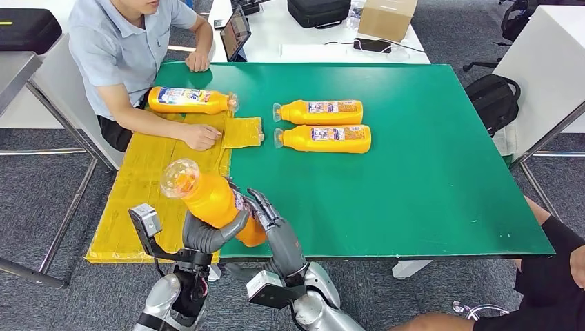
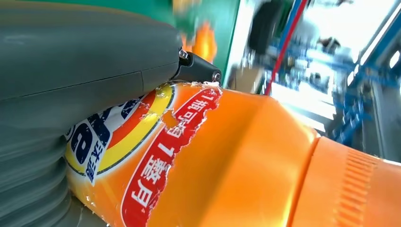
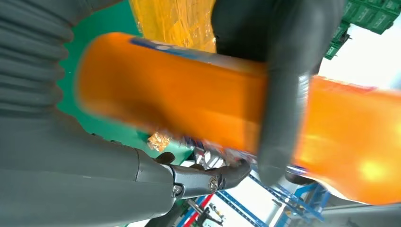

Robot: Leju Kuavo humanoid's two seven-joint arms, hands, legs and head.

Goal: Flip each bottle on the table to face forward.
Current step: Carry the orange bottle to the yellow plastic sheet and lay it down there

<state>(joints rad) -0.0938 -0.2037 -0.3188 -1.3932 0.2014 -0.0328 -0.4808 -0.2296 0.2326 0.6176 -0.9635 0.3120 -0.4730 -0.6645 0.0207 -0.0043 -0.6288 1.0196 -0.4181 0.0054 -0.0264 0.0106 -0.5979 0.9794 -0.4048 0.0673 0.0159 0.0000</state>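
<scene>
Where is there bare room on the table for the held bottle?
The green mat is bare right of and nearer than the two lying bottles. The yellow sheet side is crowded: a person's hand, another bottle.

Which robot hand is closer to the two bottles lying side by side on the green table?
Right. The right robot hand is on the side of the two bottles; the left robot hand is farther off.

Silver, rounded metal forearms end in a dark grey left robot hand (image 1: 207, 234) and right robot hand (image 1: 272, 224). Each has a ribbed grey rubber wrist cover, thick grey thumb, dark grey fingers and small silver screws.
</scene>
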